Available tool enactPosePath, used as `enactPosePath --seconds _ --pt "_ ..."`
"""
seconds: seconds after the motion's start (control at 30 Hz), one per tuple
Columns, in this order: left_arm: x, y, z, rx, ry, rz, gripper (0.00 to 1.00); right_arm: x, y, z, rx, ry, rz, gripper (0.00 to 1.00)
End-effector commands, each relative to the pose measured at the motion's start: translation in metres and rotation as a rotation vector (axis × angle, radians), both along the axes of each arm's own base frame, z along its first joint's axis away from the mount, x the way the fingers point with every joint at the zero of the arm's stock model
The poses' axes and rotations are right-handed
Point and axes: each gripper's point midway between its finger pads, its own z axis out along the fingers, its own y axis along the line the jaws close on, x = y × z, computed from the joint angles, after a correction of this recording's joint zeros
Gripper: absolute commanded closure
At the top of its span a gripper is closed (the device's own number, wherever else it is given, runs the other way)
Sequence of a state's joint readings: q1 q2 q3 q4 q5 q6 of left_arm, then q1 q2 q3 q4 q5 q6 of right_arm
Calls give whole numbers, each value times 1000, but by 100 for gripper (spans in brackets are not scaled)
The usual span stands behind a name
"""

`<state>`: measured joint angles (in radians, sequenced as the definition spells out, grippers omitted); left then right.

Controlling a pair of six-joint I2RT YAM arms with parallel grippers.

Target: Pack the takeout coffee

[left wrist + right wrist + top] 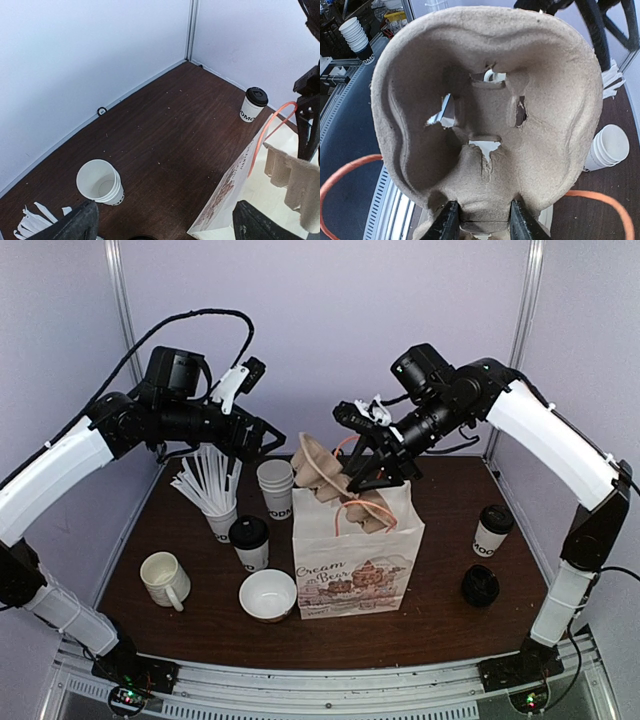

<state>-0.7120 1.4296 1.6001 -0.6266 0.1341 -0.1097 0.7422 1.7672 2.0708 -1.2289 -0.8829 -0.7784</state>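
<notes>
One takeout coffee cup (249,543) with a black lid stands left of the paper bag (355,565). The other (492,531) stands at the right; it also shows in the left wrist view (254,104). My right gripper (372,472) is shut on a brown pulp cup carrier (320,466) and holds it tilted over the bag's open mouth. In the right wrist view the carrier (485,100) fills the frame, pinched between my fingers (445,224). My left gripper (262,438) hangs open and empty high at the back left, above the table (165,227).
A stack of lidless cups (276,487) and a cup of white stirrers (210,490) stand behind the left coffee. A ceramic mug (165,580) and a white bowl (268,594) sit at the front left. A loose black lid (480,585) lies right of the bag.
</notes>
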Motion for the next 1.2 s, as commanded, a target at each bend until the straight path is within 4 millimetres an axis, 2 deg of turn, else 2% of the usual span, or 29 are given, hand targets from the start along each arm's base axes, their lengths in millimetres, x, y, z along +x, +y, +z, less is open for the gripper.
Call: enactPosePath --seconds 0.0,0.2,0.5,0.9,1.17 --pt "13 18 16 -23 -70 89 2 -6 -10 -14 -59 -38 -6 65" --pt "20 32 15 -25 -81 147 3 -12 -18 -37 -168 -66 -16 65" --pt "19 33 8 -25 -66 145 2 -9 -23 -56 -325 -140 -91 65" --pt "20 32 0 -13 -56 138 3 6 -38 -81 -512 -109 -200 65" --pt "22 30 -8 4 -45 135 2 6 -39 -95 -602 -115 -207 64"
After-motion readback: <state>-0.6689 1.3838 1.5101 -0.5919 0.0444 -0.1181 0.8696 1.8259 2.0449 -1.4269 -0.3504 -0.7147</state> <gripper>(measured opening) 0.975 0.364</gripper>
